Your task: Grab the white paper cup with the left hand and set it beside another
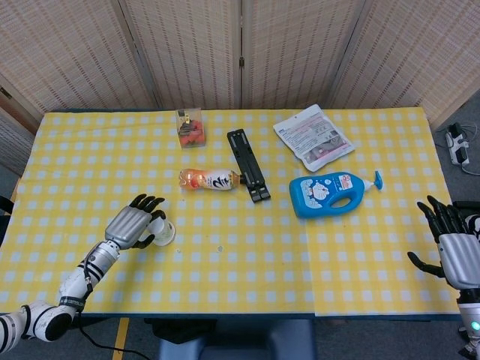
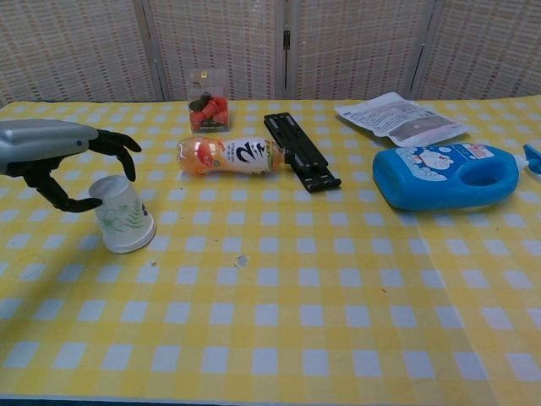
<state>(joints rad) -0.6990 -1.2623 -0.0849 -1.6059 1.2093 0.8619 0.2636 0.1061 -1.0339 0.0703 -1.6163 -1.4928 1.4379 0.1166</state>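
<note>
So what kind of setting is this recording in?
Probably a staged test area rather than a home: woven folding screens close off a table with a yellow checked cloth, on which unrelated items like a blue detergent bottle are scattered.

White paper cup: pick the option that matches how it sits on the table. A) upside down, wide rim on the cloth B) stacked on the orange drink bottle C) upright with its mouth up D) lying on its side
A: the white paper cup stands with its wide rim on the yellow checked tablecloth, narrow base up, under the left hand.
</note>
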